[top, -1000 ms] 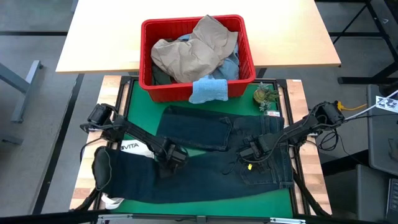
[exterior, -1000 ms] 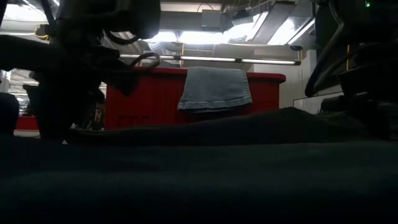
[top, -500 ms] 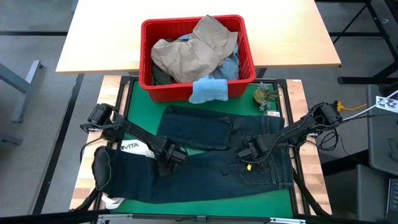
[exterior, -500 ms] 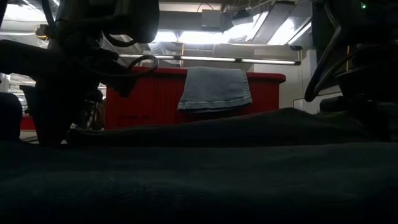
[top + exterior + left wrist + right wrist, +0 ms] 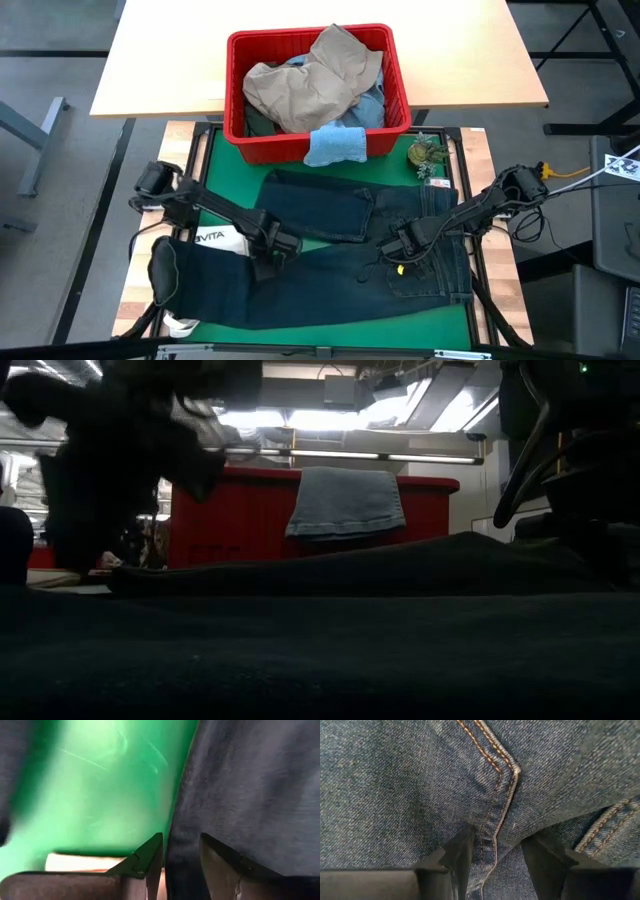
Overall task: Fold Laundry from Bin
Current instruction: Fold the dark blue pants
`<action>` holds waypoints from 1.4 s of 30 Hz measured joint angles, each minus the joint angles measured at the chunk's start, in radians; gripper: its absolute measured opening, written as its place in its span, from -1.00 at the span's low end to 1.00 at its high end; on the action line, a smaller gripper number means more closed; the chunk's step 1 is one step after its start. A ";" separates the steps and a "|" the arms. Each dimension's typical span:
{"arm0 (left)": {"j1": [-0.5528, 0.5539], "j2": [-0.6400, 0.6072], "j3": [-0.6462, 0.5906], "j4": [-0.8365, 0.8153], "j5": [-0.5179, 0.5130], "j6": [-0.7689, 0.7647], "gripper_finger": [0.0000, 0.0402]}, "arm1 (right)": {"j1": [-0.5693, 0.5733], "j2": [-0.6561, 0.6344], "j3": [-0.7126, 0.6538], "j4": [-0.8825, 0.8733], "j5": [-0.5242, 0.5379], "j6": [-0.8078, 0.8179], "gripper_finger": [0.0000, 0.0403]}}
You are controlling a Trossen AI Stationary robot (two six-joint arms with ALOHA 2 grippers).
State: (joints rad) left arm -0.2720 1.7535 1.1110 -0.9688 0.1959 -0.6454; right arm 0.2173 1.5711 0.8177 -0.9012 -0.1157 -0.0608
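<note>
Dark navy jeans lie spread on the green mat, waist toward the right, and one leg end lies over a white tote. My left gripper points down over the upper edge of the lower leg, open, with that edge showing below the gap. My right gripper points down at the jeans' seat, open, its fingers astride an orange-stitched seam. The red bin at the far side holds tan trousers and other laundry. A light blue cloth hangs over its near rim. My right gripper has a fingertip down at the denim on each side of the stitched seam, coming from above. Whether they touch the cloth, I cannot tell. The jeans lie flat on the mat there.
A small green ornament and a tag sit on the mat's far right corner. Beyond the bin stretches a pale wooden table. Bare green mat shows between the bin and the jeans and along the near edge.
My left gripper has risen a little off the jeans and drifted slightly toward the table's left, and its arm has swung that way too. The jeans stay flat where they were. My right gripper has kept still.
</note>
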 joint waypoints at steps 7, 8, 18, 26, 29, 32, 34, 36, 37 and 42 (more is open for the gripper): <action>-0.009 -0.190 0.000 -0.029 -0.044 -0.027 -0.39 | 0.000 0.000 0.001 0.000 0.000 0.000 -0.16; -0.014 -0.213 0.000 -0.035 -0.037 -0.030 -0.39 | 0.000 0.000 0.001 0.000 0.000 0.000 -0.16; -0.117 -0.372 0.000 -0.144 0.151 -0.346 -0.40 | 0.000 -0.001 0.001 0.002 0.001 0.000 -0.16; -0.233 -0.454 0.001 -0.297 0.265 -0.719 -0.41 | 0.000 -0.002 0.001 0.008 0.019 0.000 -0.16; -0.273 -0.477 0.001 -0.297 0.292 -0.828 -0.41 | 0.000 -0.002 0.002 0.009 0.026 0.000 -0.16; -0.314 -0.497 0.001 -0.297 0.360 -0.921 -0.41 | 0.000 -0.002 0.002 0.010 0.028 0.000 -0.16; -0.344 -0.510 0.001 -0.298 0.374 -0.977 -0.41 | 0.000 -0.003 0.002 0.011 0.028 0.000 -0.15; -0.373 -0.524 0.001 -0.299 0.374 -1.038 -0.41 | 0.000 -0.003 0.002 0.011 0.029 0.000 -0.16; -0.386 -0.527 0.001 -0.299 0.374 -1.073 -0.41 | 0.000 -0.003 0.002 0.011 0.030 0.000 -0.15; -0.458 -0.533 0.001 -0.303 0.376 -1.202 -0.41 | 0.000 -0.003 0.002 0.012 0.034 0.000 -0.15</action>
State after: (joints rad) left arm -0.7303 1.2205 1.1118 -1.2716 0.5716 -1.8477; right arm 0.2173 1.5684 0.8200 -0.8894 -0.0822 -0.0608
